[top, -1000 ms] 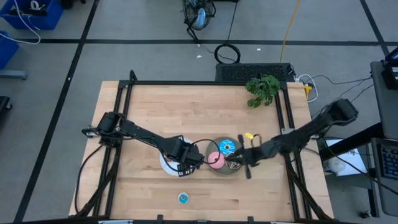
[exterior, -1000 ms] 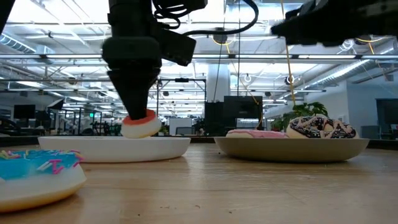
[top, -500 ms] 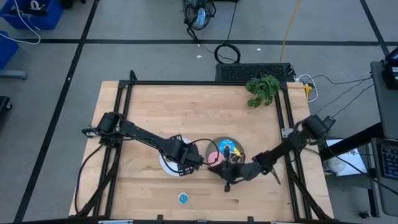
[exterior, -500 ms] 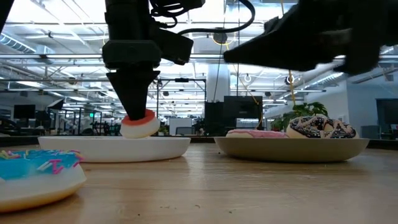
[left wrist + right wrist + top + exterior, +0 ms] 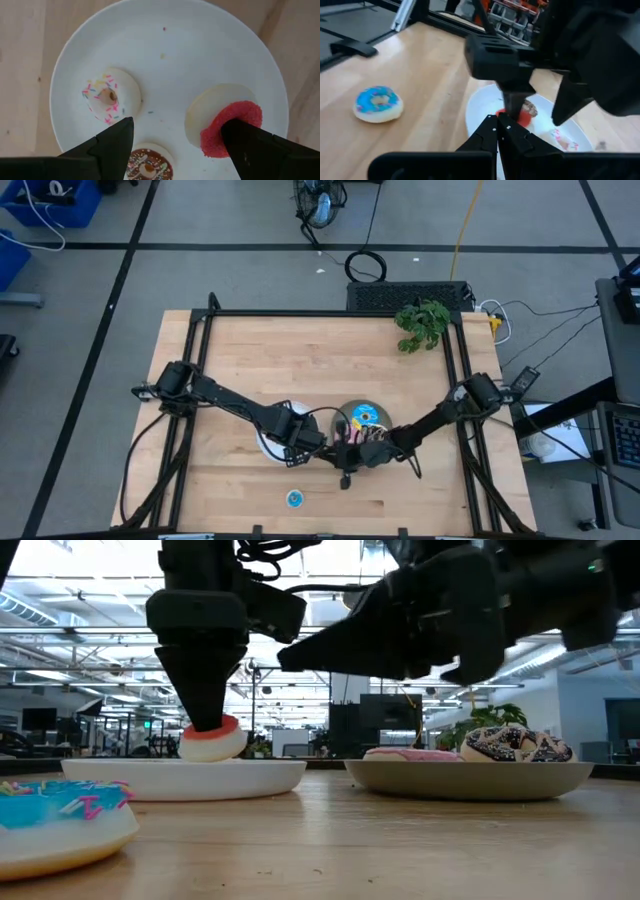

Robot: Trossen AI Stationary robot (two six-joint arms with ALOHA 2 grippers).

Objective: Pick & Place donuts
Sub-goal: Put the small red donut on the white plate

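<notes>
Left gripper (image 5: 175,131) above the white plate (image 5: 165,30), near the table's middle in the high view, fingers spread wide and pinching nothing. Red donut (image 5: 225,122) on that plate, tilted on its edge, right against one finger, possibly leaning on it. White-pink donut (image 5: 107,95) and brown donut (image 5: 147,167) flat on the same plate.

Grey plate (image 5: 470,780) at 3 o'clock of the white one, carrying the pink donut (image 5: 412,754), brown-sprinkled donut (image 5: 515,745) and larger blue donut (image 5: 364,417). Tiny blue donut (image 5: 294,499) alone on the bare wood at 6 o'clock of the white plate.

Right gripper (image 5: 498,119) pressed together, empty, reaching in low between the two plates.

Likely step: letting go of the red donut. To do it well:
- Lift the left gripper straight up, so as not to drag or roll the red donut off the plate.
- Keep the right arm clear of the left.
</notes>
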